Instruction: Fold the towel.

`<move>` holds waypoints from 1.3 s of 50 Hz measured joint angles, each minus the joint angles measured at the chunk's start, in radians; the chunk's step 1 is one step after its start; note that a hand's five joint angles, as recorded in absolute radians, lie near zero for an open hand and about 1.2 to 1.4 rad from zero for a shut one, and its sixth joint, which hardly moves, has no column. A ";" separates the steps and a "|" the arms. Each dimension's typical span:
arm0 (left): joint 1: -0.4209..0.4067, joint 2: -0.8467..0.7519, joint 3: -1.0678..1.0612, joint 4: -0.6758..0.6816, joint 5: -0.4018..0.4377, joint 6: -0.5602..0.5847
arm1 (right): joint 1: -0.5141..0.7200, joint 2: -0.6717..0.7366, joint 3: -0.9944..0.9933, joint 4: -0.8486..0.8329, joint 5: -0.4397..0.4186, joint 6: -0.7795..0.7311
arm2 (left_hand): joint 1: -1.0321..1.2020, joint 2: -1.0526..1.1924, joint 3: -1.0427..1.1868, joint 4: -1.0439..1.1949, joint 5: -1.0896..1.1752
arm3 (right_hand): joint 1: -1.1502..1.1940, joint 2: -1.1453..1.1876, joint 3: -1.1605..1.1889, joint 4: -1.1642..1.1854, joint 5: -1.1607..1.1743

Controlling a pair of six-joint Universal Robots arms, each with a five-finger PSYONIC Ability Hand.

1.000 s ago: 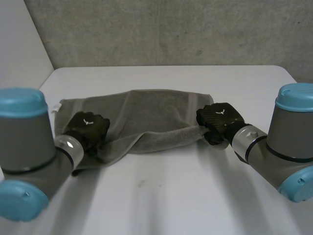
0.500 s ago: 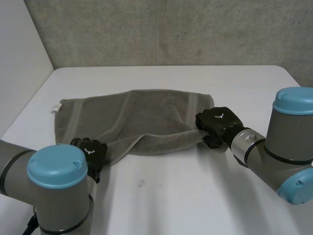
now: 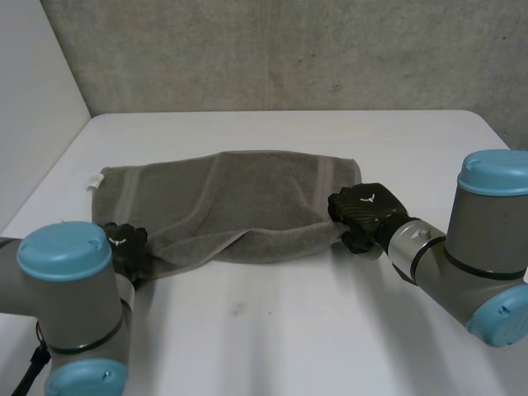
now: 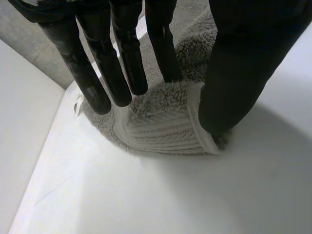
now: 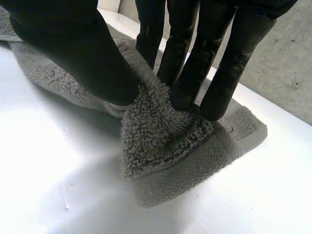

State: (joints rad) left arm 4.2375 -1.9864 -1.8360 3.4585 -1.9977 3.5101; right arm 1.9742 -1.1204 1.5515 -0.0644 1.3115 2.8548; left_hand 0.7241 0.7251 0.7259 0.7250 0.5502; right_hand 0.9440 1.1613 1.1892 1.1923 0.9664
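Note:
A grey towel (image 3: pixel 239 194) lies spread across the white table (image 3: pixel 289 330), its near edge lifted into a loose fold toward the right. My left hand (image 3: pixel 124 245) is at the towel's near left corner. In the left wrist view its fingers (image 4: pixel 122 58) are straight above the ribbed corner of the towel (image 4: pixel 161 126), and the thumb (image 4: pixel 239 73) rests on the corner's edge, apart from them. My right hand (image 3: pixel 367 208) is at the near right corner. There its thumb (image 5: pixel 83 53) and fingers (image 5: pixel 195 63) pinch a bunched tuft of towel (image 5: pixel 161 141).
A white wall (image 3: pixel 33 107) runs along the table's left side and a grey concrete wall (image 3: pixel 289 49) stands behind it. Bare table surface stretches in front of the towel and beyond its far edge.
My left arm has swung round, and its hand has slid off the towel's near left part, back to the near left corner. The right hand has kept its pinch and barely moved.

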 measured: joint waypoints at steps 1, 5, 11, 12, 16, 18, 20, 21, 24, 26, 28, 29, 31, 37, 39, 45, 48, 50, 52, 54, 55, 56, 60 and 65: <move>0.004 -0.004 0.003 0.002 0.005 0.000 | 0.000 0.000 0.000 0.000 0.000 0.000 | 0.000 0.000 0.000 0.000 0.000 | 0.000 0.000 0.000 0.000 0.000; 0.026 -0.038 0.028 0.011 0.036 0.001 | 0.000 0.000 0.001 0.000 0.000 0.000 | 0.047 0.043 0.042 0.044 0.042 | 0.000 0.000 0.000 0.000 0.000; 0.048 -0.086 0.066 0.011 0.056 0.002 | -0.002 0.001 0.000 -0.001 0.000 0.000 | 0.178 0.175 0.174 0.168 0.164 | 0.000 0.000 0.000 0.000 0.000; 0.050 -0.090 0.070 0.011 0.056 0.002 | -0.002 0.001 0.000 -0.001 0.000 0.000 | 0.199 0.196 0.195 0.190 0.187 | 0.000 0.000 0.000 0.000 0.000; 0.055 -0.098 0.087 0.010 0.056 0.004 | -0.004 -0.002 -0.005 -0.001 0.000 -0.001 | 0.333 0.333 0.331 0.333 0.331 | 0.000 0.000 0.000 0.000 0.000; 0.055 -0.089 0.094 0.009 0.056 0.006 | -0.006 -0.004 -0.009 -0.001 -0.001 -0.001 | 0.392 0.406 0.399 0.401 0.396 | 0.000 0.000 0.000 0.000 0.000; 0.055 -0.060 0.102 0.006 0.056 0.010 | -0.010 -0.010 -0.023 0.000 -0.002 -0.002 | 0.420 0.448 0.446 0.446 0.436 | 0.000 0.000 0.000 0.000 0.000; 0.055 -0.060 0.102 0.006 0.056 0.010 | -0.010 -0.010 -0.023 0.000 -0.002 -0.002 | 0.420 0.448 0.446 0.446 0.436 | 0.000 0.000 0.000 0.000 0.000; 0.055 0.032 0.113 -0.004 0.063 0.021 | -0.029 -0.031 -0.070 0.016 -0.003 -0.019 | 0.445 0.476 0.475 0.478 0.469 | 0.000 0.000 0.000 0.000 0.000; 0.057 0.082 0.118 -0.013 0.076 0.033 | -0.040 -0.050 -0.096 0.035 -0.003 -0.037 | 0.449 0.483 0.480 0.484 0.474 | 0.000 0.000 0.000 0.000 0.000; 0.061 0.144 0.127 -0.029 0.101 0.055 | -0.054 -0.080 -0.129 0.071 -0.004 -0.067 | 0.452 0.485 0.482 0.487 0.475 | 0.000 0.000 0.000 0.000 0.000; 0.064 0.175 0.131 -0.039 0.116 0.067 | -0.061 -0.098 -0.147 0.094 -0.004 -0.086 | 0.452 0.487 0.484 0.488 0.478 | 0.000 0.000 0.000 0.000 0.000; 0.075 0.228 0.142 -0.062 0.151 0.094 | -0.073 -0.132 -0.182 0.143 -0.004 -0.121 | 0.456 0.487 0.484 0.489 0.478 | 0.000 0.000 0.000 0.000 0.000; 0.148 0.378 0.207 -0.226 0.337 0.194 | -0.099 -0.226 -0.316 0.372 -0.010 -0.261 | 0.458 0.488 0.486 0.492 0.481 | 0.000 0.000 0.000 0.000 0.000; 0.168 0.396 0.229 -0.280 0.382 0.209 | -0.102 -0.237 -0.343 0.428 -0.012 -0.293 | 0.459 0.489 0.486 0.492 0.481 | 0.000 0.000 0.000 0.000 0.000; 0.265 0.397 0.318 -0.515 0.519 0.232 | -0.106 -0.229 -0.401 0.634 -0.016 -0.447 | 0.459 0.489 0.487 0.492 0.482 | 0.000 0.000 0.000 0.000 0.000; 0.307 0.339 0.348 -0.609 0.556 0.233 | -0.105 -0.179 -0.397 0.707 -0.007 -0.536 | 0.459 0.489 0.488 0.492 0.482 | 0.000 0.000 0.000 0.000 0.000; 0.319 0.304 0.358 -0.639 0.565 0.233 | -0.105 -0.150 -0.393 0.729 -0.003 -0.568 | 0.459 0.489 0.488 0.492 0.482 | 0.000 0.000 0.000 0.000 0.000; 0.333 0.220 0.380 -0.678 0.574 0.233 | -0.103 -0.081 -0.392 0.758 0.008 -0.624 | 0.459 0.490 0.489 0.492 0.482 | 0.000 0.000 0.000 0.000 0.000; 0.336 0.180 0.392 -0.688 0.576 0.234 | -0.102 -0.047 -0.394 0.765 0.014 -0.645 | 0.459 0.491 0.489 0.492 0.482 | 0.000 0.000 0.000 0.000 0.000; 0.337 0.142 0.405 -0.695 0.576 0.235 | -0.101 -0.017 -0.399 0.766 0.020 -0.657 | 0.459 0.491 0.489 0.492 0.482 | 0.000 0.000 0.000 0.000 0.000; 0.336 0.104 0.423 -0.699 0.576 0.238 | -0.099 0.008 -0.409 0.762 0.026 -0.664 | 0.465 0.491 0.489 0.492 0.482 | 0.000 0.000 0.000 0.000 0.000; 0.324 -0.014 0.515 -0.700 0.570 0.258 | -0.087 0.100 -0.479 0.702 0.058 -0.667 | 0.466 0.492 0.490 0.492 0.482 | 0.000 0.000 0.000 0.000 0.000; 0.278 -0.143 0.755 -0.687 0.561 0.301 | -0.053 0.159 -0.619 0.516 0.100 -0.619 | 0.470 0.492 0.490 0.492 0.486 | 0.000 0.000 0.000 0.000 0.000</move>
State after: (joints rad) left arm 4.5155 -2.1290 -1.0811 2.7719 -1.4370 3.8111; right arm 1.9209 -0.9609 0.9326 0.4518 1.4120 2.2356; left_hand 1.1944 1.2167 1.2156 1.2169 1.0359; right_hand 0.9440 1.1613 1.1893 1.1924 0.9664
